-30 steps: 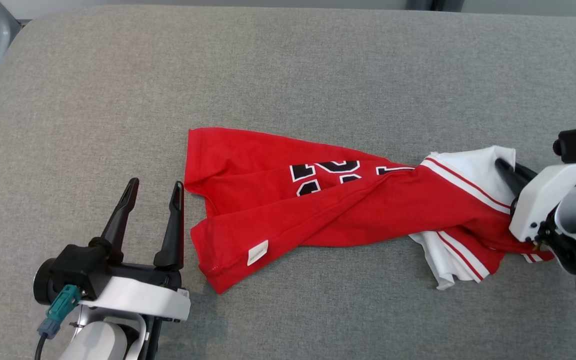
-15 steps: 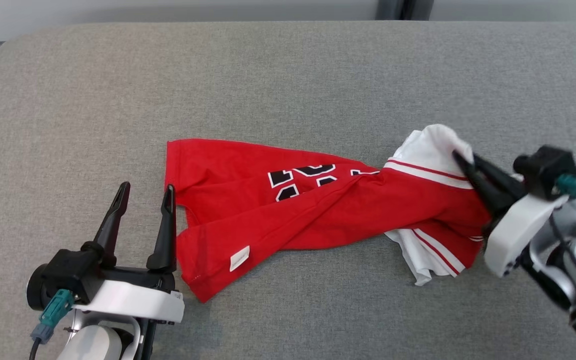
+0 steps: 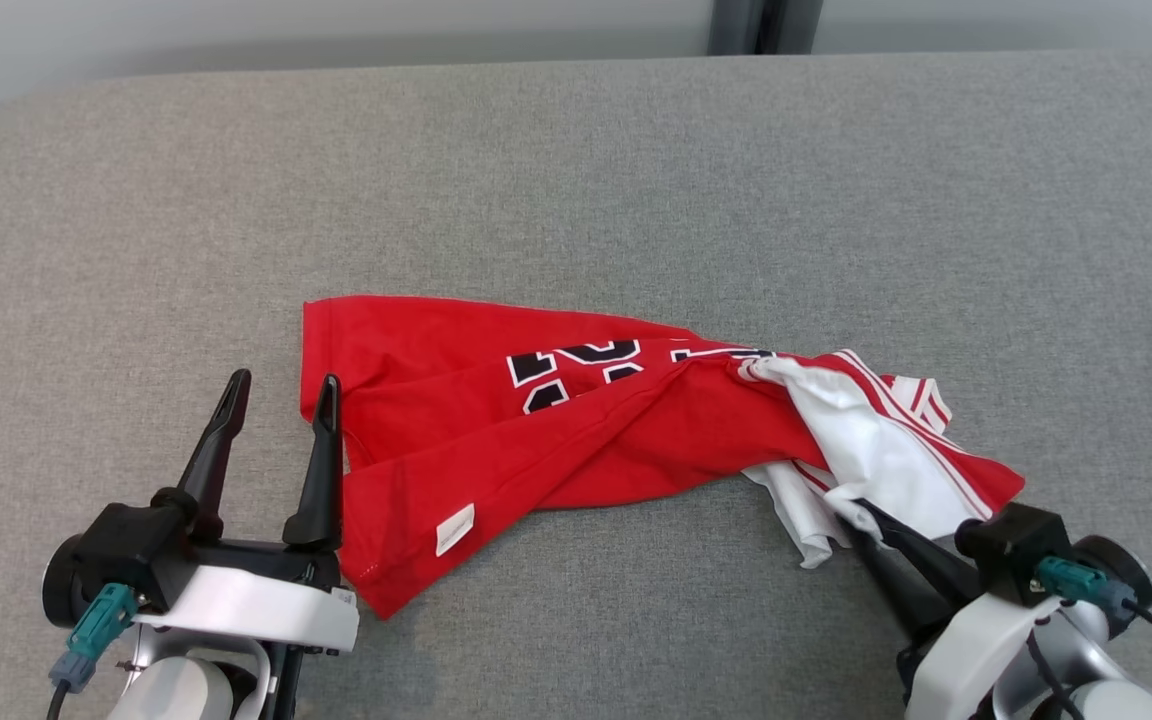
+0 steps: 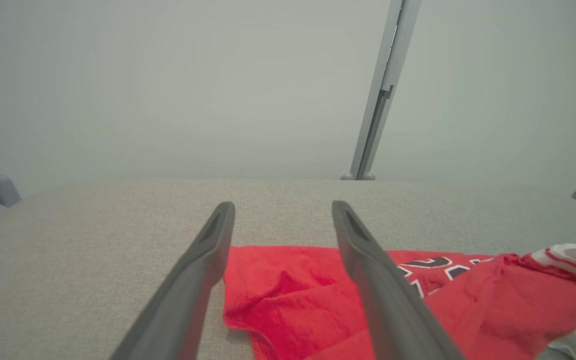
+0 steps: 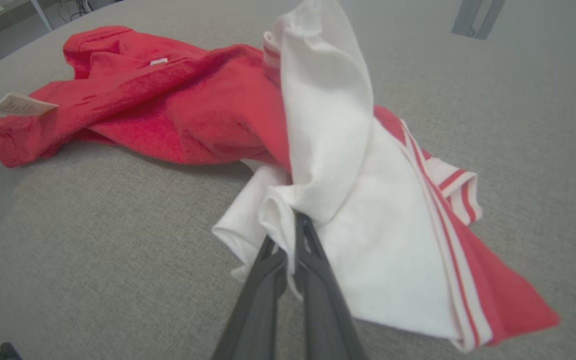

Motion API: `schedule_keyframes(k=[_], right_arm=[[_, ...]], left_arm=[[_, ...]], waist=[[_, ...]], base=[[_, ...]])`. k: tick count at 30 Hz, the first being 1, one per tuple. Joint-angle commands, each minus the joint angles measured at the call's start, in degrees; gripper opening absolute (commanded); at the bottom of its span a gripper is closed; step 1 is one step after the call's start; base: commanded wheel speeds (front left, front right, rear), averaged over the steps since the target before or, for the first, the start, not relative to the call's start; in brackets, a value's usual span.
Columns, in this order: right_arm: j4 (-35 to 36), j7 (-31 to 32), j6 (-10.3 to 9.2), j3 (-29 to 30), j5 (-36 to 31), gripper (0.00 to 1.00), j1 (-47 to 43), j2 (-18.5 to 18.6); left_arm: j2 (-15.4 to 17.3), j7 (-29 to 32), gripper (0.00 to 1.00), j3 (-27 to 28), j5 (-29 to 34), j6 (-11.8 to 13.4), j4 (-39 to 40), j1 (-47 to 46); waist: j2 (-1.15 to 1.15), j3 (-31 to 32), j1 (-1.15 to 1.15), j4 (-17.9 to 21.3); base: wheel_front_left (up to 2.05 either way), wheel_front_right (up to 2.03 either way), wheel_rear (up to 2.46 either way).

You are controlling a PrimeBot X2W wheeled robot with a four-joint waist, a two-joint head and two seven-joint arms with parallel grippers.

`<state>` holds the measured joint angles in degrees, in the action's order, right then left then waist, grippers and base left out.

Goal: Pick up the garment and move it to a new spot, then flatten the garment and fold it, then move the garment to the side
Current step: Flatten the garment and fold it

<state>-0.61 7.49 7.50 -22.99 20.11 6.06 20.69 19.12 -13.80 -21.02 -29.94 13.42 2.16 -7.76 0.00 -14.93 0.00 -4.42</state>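
Grey cloth tabletop (image 3: 576,180) bears the garment (image 3: 556,430), a grey post (image 3: 761,25) behind.

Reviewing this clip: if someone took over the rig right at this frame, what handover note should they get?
Left gripper: open and empty, its fingers beside the red end of the garment; I cannot tell whether they touch it.
Right gripper: shut on a fold of the white sleeve.
Garment: twisted and bunched on the grey padded surface, print partly hidden, small label showing near the left gripper.
Done: a grip on the sleeve; nothing is flat or folded yet.
Left: lift it to a new spot, flatten it, fold it, move it aside.
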Motion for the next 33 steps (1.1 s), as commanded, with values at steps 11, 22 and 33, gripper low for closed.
schedule_keyframes(k=[11,22,33], right_arm=[[7.96,-3.66,-0.02,9.81,-0.55,1.00,-8.50,-5.28],[10.58,-6.62,-0.02,22.78,-4.89,1.00,-8.86,-10.94],[10.01,-6.75,-0.02,24.88,-5.03,1.00,-9.88,-12.92]], left_arm=[[1.36,0.34,1.00,0.63,0.16,1.89,0.16,2.55],[1.90,0.02,1.00,0.59,0.63,3.45,0.71,6.30],[1.57,0.86,1.00,-1.04,0.91,3.90,1.72,7.70]], waist=[[0.00,3.63,0.00,0.61],[0.00,8.61,0.00,1.41],[0.00,10.01,0.00,0.28]], base=[[0.00,0.00,0.00],[0.00,0.00,0.00],[0.00,0.00,0.00]])
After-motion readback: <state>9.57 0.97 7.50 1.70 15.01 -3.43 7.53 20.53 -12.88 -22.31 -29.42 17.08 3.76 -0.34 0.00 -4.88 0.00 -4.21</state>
